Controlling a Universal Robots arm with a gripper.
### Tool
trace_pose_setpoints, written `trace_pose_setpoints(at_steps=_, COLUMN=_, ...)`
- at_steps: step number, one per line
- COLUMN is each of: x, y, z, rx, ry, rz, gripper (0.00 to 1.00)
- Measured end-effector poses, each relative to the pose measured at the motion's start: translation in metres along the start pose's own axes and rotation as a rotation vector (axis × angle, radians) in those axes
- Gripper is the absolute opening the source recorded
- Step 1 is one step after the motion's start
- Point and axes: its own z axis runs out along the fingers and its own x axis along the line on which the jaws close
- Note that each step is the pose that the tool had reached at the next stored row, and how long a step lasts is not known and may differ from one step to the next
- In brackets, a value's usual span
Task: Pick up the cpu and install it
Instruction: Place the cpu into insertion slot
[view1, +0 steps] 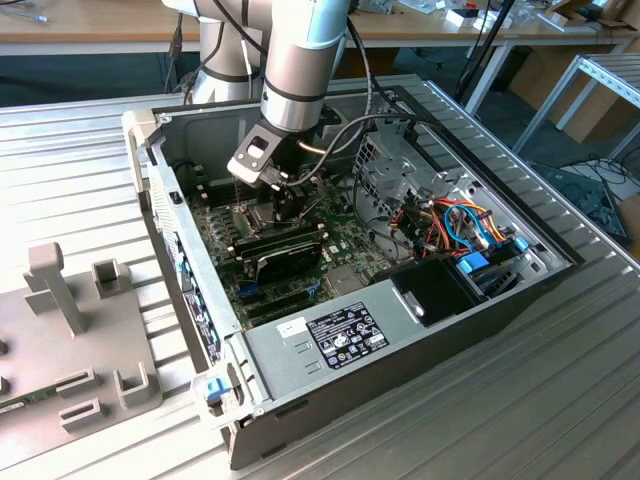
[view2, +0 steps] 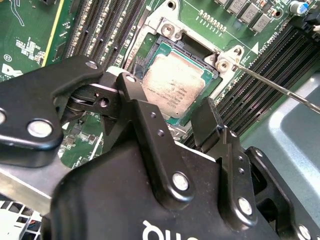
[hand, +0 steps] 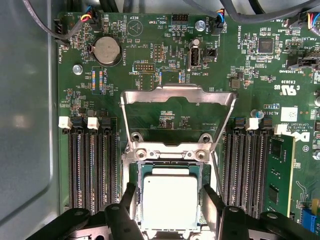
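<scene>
the cpu (hand: 169, 202), a small flat square chip with a dull silver-grey top, lay level inside the open socket (hand: 170, 156).

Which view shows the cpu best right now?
The first wrist view: it looks straight down on the cpu, its top lying between the fingers. Second wrist view: slanted, lower edge hidden. Exterior view: the gripper stands over it.

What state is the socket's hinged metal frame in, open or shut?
Open: in the first wrist view the frame is swung back, clear of the cpu, whose metal top lies uncovered.

Cpu (hand: 169, 205) in socket (hand: 170, 165) — tool (hand: 169, 195) astride
</scene>
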Motion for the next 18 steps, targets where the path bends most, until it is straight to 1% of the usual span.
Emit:
trace_pose_setpoints(at_steps=4, x=-0.0001, y=-0.0001, z=-0.0005, rx=0.0002, ry=-0.0002, rz=0.000, gripper=0.64)
trace_pose_setpoints(at_steps=7, x=-0.0001, y=-0.0003, z=-0.0071, rx=0.0001, ry=0.0000, rz=0.000, gripper=0.64)
trace_pose_setpoints(at_steps=9, x=-0.0001, y=-0.0003, z=-0.0099, rx=0.0000, ry=0.0001, rz=0.000, gripper=0.64)
trace_pose_setpoints(at_steps=17, x=-0.0001, y=-0.0004, z=-0.0105, rx=0.0000, ry=0.0001, rz=0.000, gripper=0.64)
trace_pose_setpoints(at_steps=18, x=-0.0001, y=-0.0004, z=-0.0106, rx=0.0000, ry=0.0001, rz=0.000, gripper=0.63)
